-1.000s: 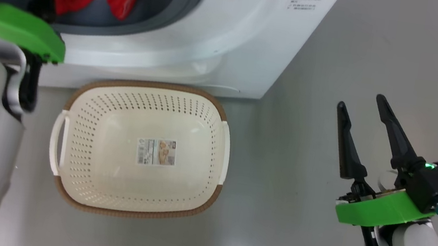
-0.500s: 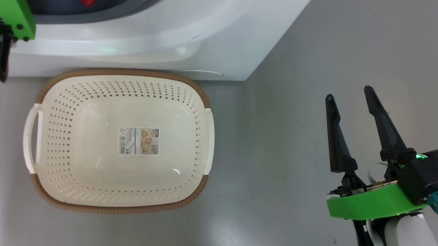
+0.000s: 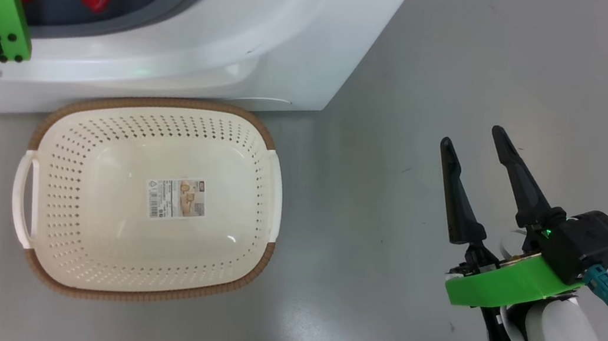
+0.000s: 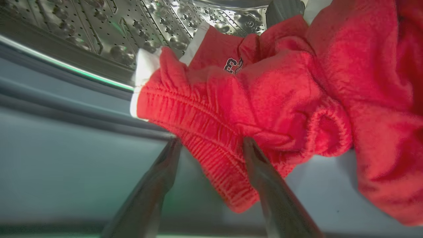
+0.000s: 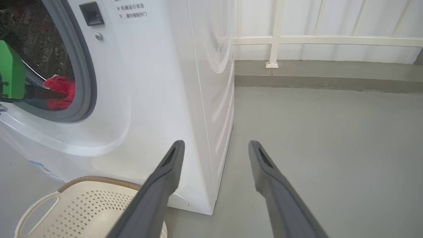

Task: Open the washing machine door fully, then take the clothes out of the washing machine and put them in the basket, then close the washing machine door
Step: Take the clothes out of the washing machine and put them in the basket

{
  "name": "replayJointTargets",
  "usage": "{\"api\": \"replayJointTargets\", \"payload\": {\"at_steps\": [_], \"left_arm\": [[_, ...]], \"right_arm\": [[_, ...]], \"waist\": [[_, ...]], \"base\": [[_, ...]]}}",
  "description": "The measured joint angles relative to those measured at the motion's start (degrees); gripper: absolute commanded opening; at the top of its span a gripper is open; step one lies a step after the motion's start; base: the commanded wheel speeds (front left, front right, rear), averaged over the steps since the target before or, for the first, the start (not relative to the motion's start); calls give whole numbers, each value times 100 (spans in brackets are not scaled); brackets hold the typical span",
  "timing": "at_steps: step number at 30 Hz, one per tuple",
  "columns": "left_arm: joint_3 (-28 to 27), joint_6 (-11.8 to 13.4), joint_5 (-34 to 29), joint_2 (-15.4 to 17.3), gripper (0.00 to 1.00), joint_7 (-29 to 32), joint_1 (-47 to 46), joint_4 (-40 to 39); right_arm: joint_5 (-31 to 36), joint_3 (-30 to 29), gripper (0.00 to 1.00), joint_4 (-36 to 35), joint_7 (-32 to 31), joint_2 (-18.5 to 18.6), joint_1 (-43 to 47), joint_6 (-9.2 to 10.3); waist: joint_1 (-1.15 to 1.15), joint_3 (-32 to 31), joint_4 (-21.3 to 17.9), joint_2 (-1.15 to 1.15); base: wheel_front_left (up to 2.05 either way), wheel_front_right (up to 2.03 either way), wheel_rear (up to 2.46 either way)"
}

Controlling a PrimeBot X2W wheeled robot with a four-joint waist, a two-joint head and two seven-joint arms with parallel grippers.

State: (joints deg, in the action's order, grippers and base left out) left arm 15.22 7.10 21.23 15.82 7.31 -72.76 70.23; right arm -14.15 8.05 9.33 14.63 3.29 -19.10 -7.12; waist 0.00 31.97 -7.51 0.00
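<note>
Head camera has swung since a second ago: the washing machine point(image 3: 276, 30) and the basket point(image 3: 215, 128) both sit further left in its view, so log that as camera motion, not theirs. Your left gripper point(image 4: 211, 142) is at the drum mouth, fingers spread, with the ribbed hem of the clothes point(image 4: 264, 99) between the tips, not yet pinched. The basket sits empty against the machine's foot, likely for a short carry. Your right gripper point(image 3: 471, 137), fingers spread and empty, hangs well aside.

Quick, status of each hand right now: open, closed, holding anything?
Left hand: open, at the clothes inside the washing machine, nothing gripped.
Right hand: open, empty, above the floor.
</note>
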Motion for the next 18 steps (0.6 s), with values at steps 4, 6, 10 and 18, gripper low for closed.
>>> {"api": "replayJointTargets", "payload": {"at_steps": [4,6,10,18], "left_arm": [[14,-2,2,32,100,115,-20,65],[36,-10,2,62,100,115,-33,71],[80,-19,3,96,0,26,-42,74],[94,-159,62,77,0,-588,-43,-8]], "right_arm": [[-47,11,100,2,0,-2,-15,0],[-47,16,100,5,0,-5,-39,0],[-49,16,100,8,0,-7,-116,0],[-49,4,100,45,0,-11,-117,0]], "waist": [[0,42,-58,0],[0,70,-86,0],[0,114,-132,0],[0,125,-128,0]], "base": [[0,0,0],[0,0,0],[0,0,0],[0,0,0]]}}
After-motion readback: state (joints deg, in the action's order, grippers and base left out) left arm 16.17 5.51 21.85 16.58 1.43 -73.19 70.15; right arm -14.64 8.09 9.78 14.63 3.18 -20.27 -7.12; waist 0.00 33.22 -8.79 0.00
